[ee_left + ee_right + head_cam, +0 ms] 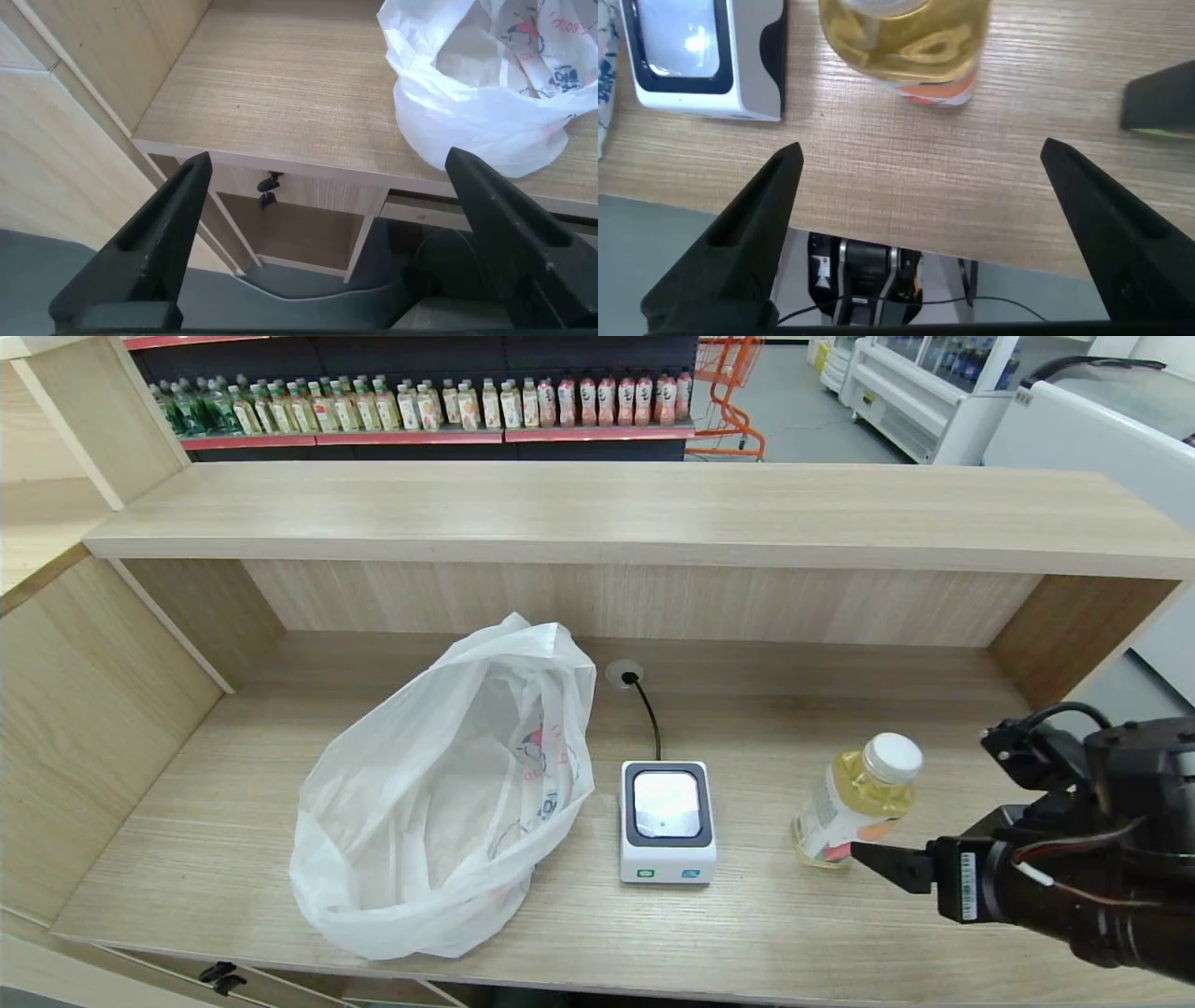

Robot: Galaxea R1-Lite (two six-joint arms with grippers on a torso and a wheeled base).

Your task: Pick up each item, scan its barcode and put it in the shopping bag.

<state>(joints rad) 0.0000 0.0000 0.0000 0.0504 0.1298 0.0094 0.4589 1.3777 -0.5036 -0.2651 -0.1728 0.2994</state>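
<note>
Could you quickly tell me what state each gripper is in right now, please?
Left gripper: open, holding nothing.
Right gripper: open, holding nothing, close to the bottle.

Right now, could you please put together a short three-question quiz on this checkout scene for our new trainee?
1. True or false: the bottle stands upright on the counter, to the right of the scanner.
2. Pick one. The right gripper is: A) shut on the bottle; B) open, near the bottle but not holding it; C) resting on the scanner.
3. Fill in the blank: the scanner stands between the shopping bag and the ____.

Key: 1 true; 2 B; 3 bottle.
</note>
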